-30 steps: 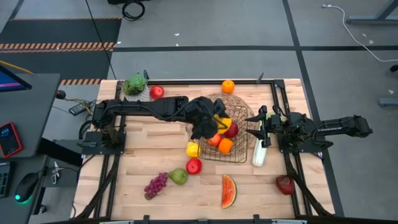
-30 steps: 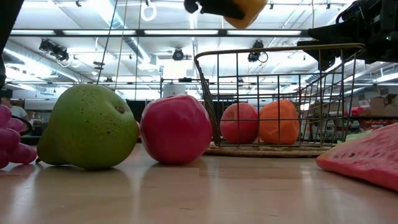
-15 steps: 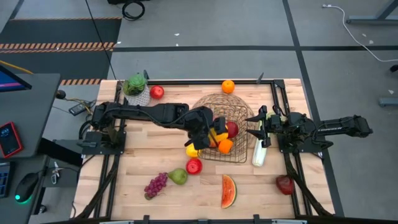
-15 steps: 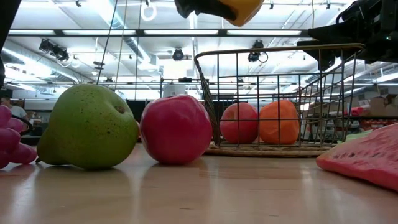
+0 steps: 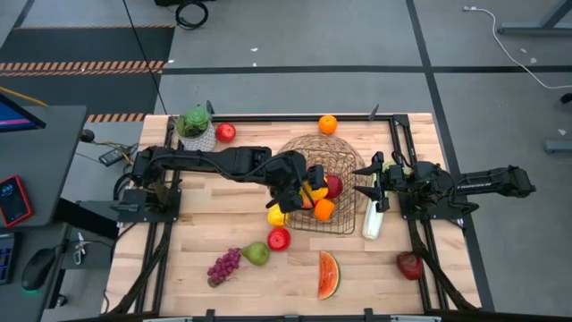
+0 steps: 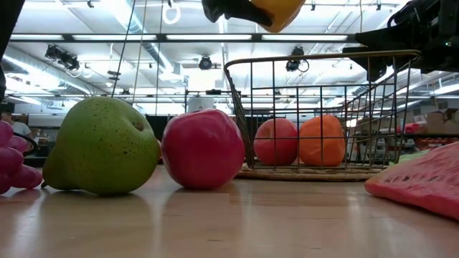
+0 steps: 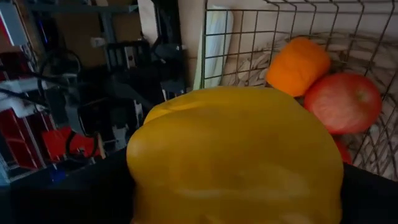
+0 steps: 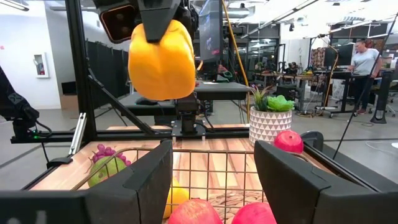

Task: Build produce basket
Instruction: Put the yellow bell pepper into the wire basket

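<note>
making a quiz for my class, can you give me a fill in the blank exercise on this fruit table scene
1. The left end effector holds a ____ pepper above the basket.
2. The right end effector hovers beside the basket's ____.
3. On the table, the green pear sits right beside a red ____.
4. Inside the basket lie a red apple and an ____.

Missing words: yellow; rim; apple; orange

No legible text or labels
</note>
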Available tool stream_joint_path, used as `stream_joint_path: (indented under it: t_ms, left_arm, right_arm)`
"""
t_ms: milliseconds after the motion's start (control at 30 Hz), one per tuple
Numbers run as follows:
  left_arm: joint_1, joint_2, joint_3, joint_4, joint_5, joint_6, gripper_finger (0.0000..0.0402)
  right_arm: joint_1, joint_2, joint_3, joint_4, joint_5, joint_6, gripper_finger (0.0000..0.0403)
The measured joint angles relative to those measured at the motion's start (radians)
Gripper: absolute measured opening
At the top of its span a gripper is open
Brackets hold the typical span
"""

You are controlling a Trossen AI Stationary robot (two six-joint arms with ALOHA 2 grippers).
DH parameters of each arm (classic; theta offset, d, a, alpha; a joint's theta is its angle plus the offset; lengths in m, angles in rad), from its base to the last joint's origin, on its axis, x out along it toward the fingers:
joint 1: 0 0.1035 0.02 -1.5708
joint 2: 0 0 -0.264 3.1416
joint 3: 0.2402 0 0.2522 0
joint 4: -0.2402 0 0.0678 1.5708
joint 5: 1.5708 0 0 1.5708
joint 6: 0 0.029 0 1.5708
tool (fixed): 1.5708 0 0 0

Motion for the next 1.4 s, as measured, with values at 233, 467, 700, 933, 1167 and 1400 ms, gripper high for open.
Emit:
stream_joint_path:
  t_ms: [233, 467, 700, 933, 1167, 1400]
  left_arm:
    - [0.0, 0.0, 0.0, -0.001, 0.001, -0.116, 0.0353]
    - [0.0, 0.0, 0.0, -0.001, 0.0, -0.174, 0.0353]
    - [0.012, 0.0, 0.0, -0.001, 0.0, -0.317, 0.0353]
    - [0.046, 0.0, 0.0, -0.001, 0.001, -0.562, 0.0353]
    - [0.103, 0.0, 0.0, 0.0, 0.0, -1.029, 0.0353]
    - [0.156, 0.0, 0.0, -0.002, 0.0, -1.463, 0.0353]
  right_arm:
    - [0.0, 0.0, 0.0, 0.0, 0.0, 0.0, 0.0231]
    - [0.0, 0.0, 0.0, 0.0, 0.0, 0.0, 0.0231]
    - [0.0, 0.0, 0.0, 0.0, 0.0, 0.0, 0.0231]
    - [0.0, 0.0, 0.0, 0.0, 0.0, 0.0, 0.0231]
    - [0.0, 0.0, 0.0, 0.0, 0.0, 0.0, 0.0231]
    - [0.0, 0.0, 0.0, 0.0, 0.0, 0.0, 0.0231]
